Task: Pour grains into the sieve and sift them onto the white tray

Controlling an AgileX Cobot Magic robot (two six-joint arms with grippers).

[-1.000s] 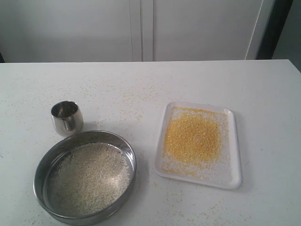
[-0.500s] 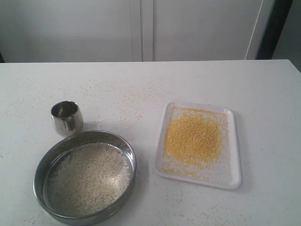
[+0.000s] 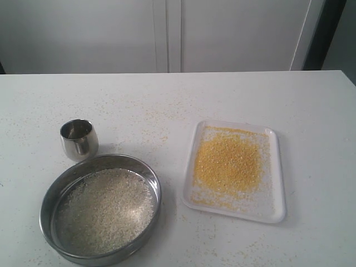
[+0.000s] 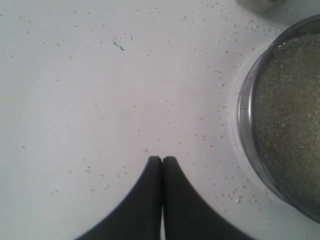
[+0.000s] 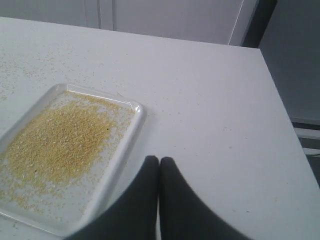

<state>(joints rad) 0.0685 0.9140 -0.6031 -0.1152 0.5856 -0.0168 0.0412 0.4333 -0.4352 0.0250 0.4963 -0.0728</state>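
**Exterior view.** Neither claw appears. A wide, round, shallow stainless-steel sieve (image 3: 111, 160) rests at the front left of the white tabletop (image 3: 167, 100). It holds an even layer of whitish-beige rice-like grains (image 3: 105, 210). To its right, and apart from it, lies a flat white rectangular tray (image 3: 280, 172). The tray carries a heap of fine bright-yellow grains (image 3: 228, 162), thinning to a sparse scatter near the rim. A small rounded steel cup (image 3: 79, 139) stands upright just behind the sieve; whether it holds anything cannot be told. Loose grains speckle the tabletop.

**Left wrist view.** The left claw (image 4: 162, 159) has its black fingers pressed together and grips nothing, over bare tabletop. The sieve (image 4: 247, 115) lies off to one side, well apart from the fingertips. Only part of its ring is in frame. A pale curved shape at the frame's edge is possibly the cup's base.

**Right wrist view.** The right claw (image 5: 159, 160) is likewise closed tight and empty. The tray (image 5: 135, 120) lies just beside it, one corner hidden behind a finger and another part cut off by the frame.
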